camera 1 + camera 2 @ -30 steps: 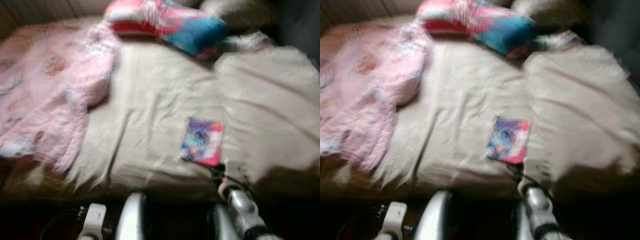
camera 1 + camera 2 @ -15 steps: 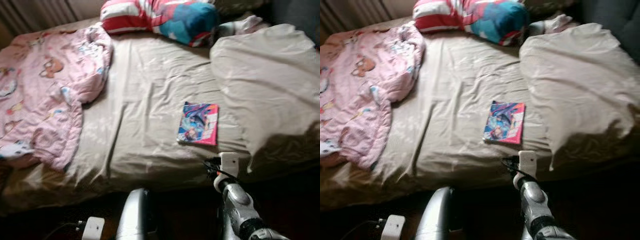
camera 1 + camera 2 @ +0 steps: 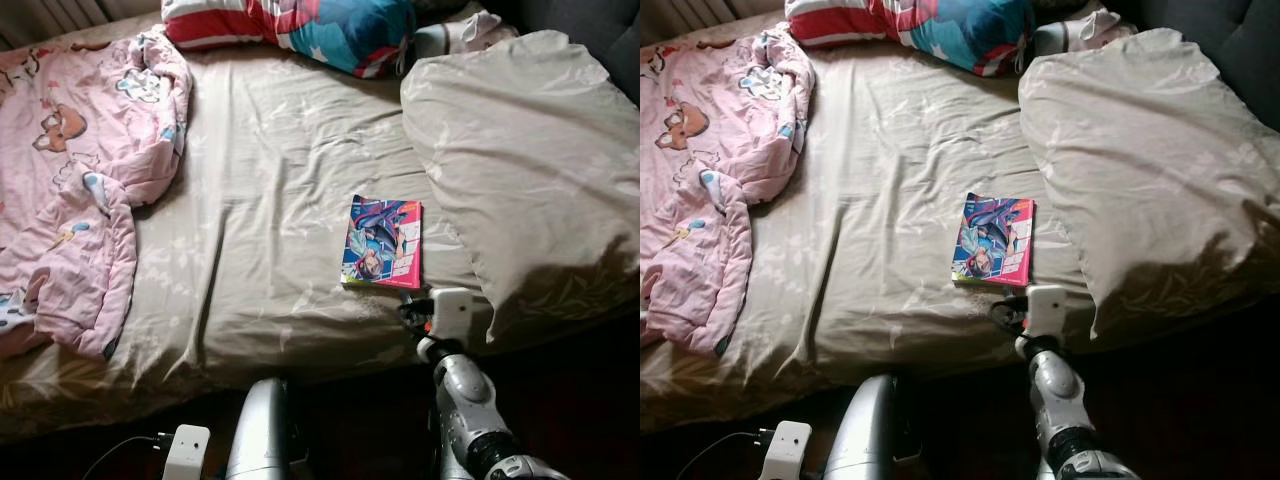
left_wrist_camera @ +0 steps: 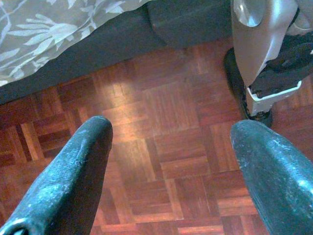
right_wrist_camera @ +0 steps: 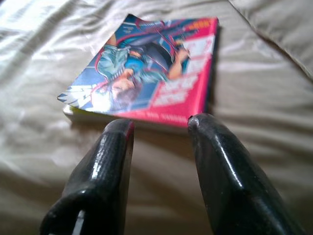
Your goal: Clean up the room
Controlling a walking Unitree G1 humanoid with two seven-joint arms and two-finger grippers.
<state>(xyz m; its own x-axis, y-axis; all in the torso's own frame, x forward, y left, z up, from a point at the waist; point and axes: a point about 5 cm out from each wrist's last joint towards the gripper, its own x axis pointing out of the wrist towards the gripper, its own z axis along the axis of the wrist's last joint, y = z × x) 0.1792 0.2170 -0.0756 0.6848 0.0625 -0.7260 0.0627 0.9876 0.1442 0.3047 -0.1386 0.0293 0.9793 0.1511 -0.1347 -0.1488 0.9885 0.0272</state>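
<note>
Bed (image 3: 280, 250) with a beige sheet, seen from its near edge. A colourful comic book (image 3: 382, 241) lies flat on the sheet near that edge, just left of a big beige pillow (image 3: 520, 150) — touching or not, can't tell. Pink printed blanket (image 3: 80, 170) bunched on the left side of the bed; a red, white and blue pillow (image 3: 300, 25) at the far end.

Right gripper (image 5: 159, 123) points at the book's near edge, fingers (image 5: 105, 166) a little apart with nothing between them, tips just short of the book, low over the sheet. Right arm (image 3: 465, 400) reaches up from below the bed edge.

Left gripper (image 4: 171, 129) hangs over the parquet floor (image 4: 161, 161) beside the bed — fingers wide apart, empty. A robot foot (image 4: 264, 54) stands on the floor nearby.
</note>
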